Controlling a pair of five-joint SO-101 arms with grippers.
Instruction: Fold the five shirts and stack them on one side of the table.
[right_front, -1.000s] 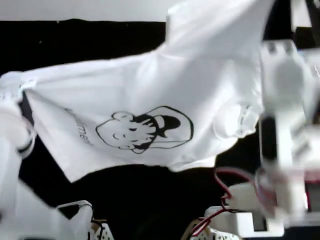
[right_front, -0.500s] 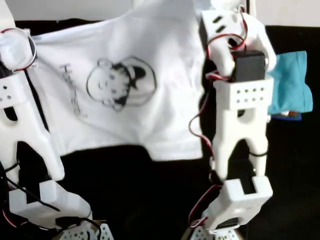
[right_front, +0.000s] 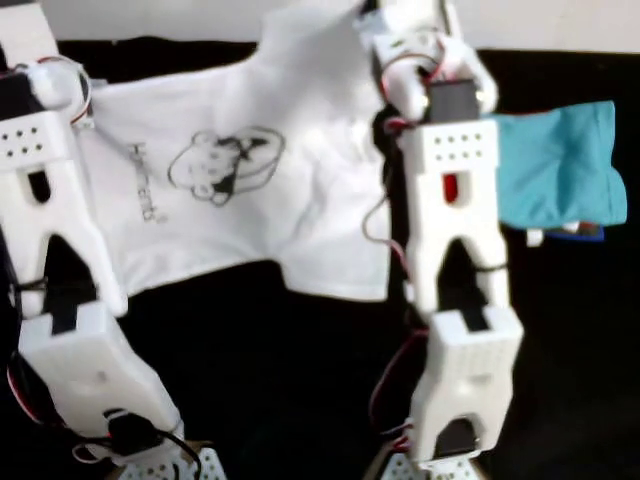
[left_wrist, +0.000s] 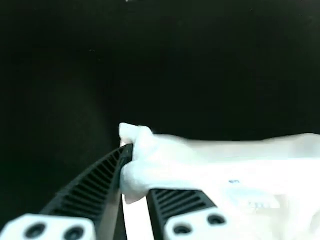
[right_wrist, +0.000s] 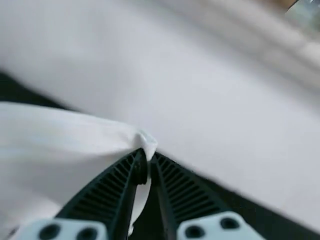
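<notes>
Left gripper (left_wrist: 136, 167) and right gripper (right_wrist: 146, 162) both pinching white shirt (right_front: 300, 200), teal cloth (right_front: 555, 165) apart

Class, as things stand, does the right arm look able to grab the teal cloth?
Probably not yet. The right gripper is shut on an edge of the white shirt, so it is busy. The teal cloth lies uncovered beside that arm, so once freed it likely could.

On my high feed I see the black table cover (right_front: 270, 380) lying dark and plain toward the near edge, and a pale strip of wall (right_front: 570, 25) running along its far side, meeting the black in a straight line
</notes>
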